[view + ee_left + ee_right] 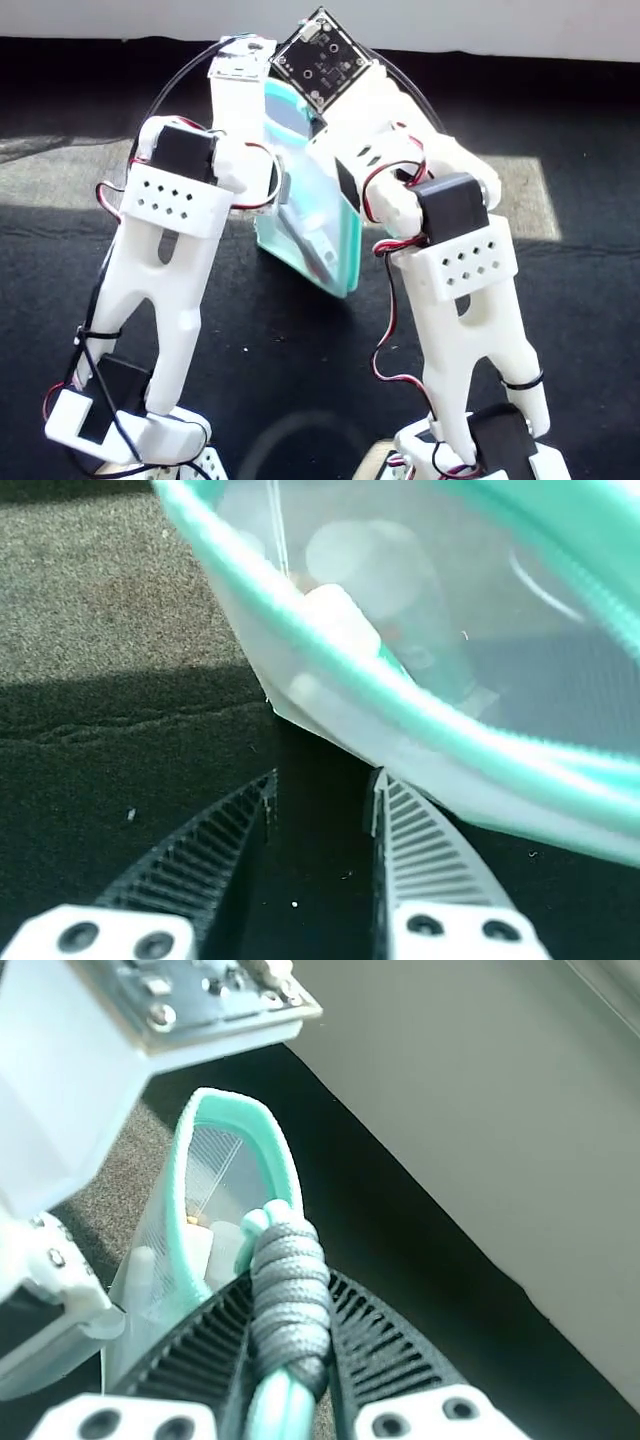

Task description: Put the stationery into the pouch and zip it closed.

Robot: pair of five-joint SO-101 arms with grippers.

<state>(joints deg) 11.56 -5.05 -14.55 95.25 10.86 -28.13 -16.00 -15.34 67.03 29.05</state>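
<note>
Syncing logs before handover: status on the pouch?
Left gripper open at pouch corner. Right gripper shut on zipper pull. Stationery inside, not fully zipped.

Saw translucent pouch [310,220] with mint-green trim. Noted grey braided pull cord [290,1300] on its zip. Logged black ribbed fingers [425,850], white arm shells [185,310], red-and-black wires [383,320], black circuit board [322,58], black fuzzy bench [290,360], pale grey where sunlit.
</note>
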